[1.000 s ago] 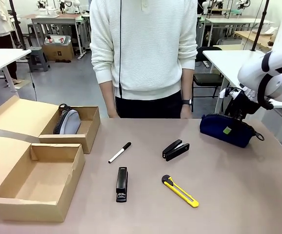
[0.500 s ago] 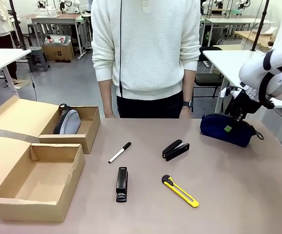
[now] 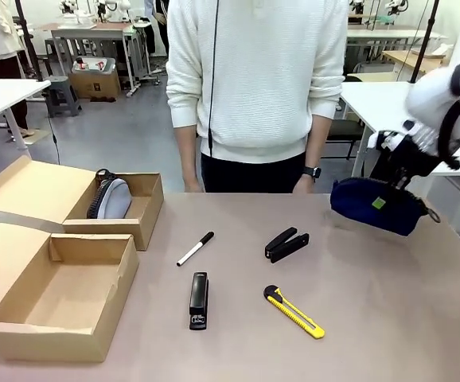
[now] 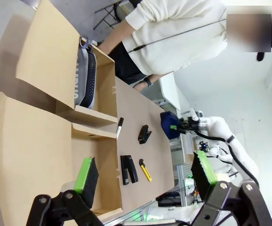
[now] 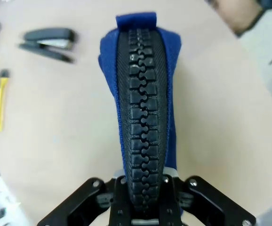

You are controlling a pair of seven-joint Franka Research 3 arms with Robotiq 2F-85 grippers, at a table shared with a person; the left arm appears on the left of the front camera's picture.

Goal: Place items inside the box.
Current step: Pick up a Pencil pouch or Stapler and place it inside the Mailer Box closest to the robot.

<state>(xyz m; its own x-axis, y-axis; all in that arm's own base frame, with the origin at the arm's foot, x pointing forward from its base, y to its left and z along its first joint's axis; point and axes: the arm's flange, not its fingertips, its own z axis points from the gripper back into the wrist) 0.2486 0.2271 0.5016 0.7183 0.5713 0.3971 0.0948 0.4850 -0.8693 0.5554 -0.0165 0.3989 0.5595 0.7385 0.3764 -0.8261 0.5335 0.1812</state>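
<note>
Pouch (image 3: 369,205) is clamped in your right gripper (image 3: 392,181), well apart from the empty box (image 3: 55,344); only a grey pouch is packed yet, in the other box.

The larger box (image 3: 47,344) stands open upward at the near left, with the smaller box (image 3: 146,208) close behind it. Across the middle lie a marker (image 3: 196,248), a flat stapler (image 3: 199,300), a gaping stapler (image 3: 286,244) and a utility knife (image 3: 294,312), all low, with bare table between them. A person (image 3: 250,79) blocks the far edge, and the navy pouch (image 3: 371,205) occupies the far right.
</note>
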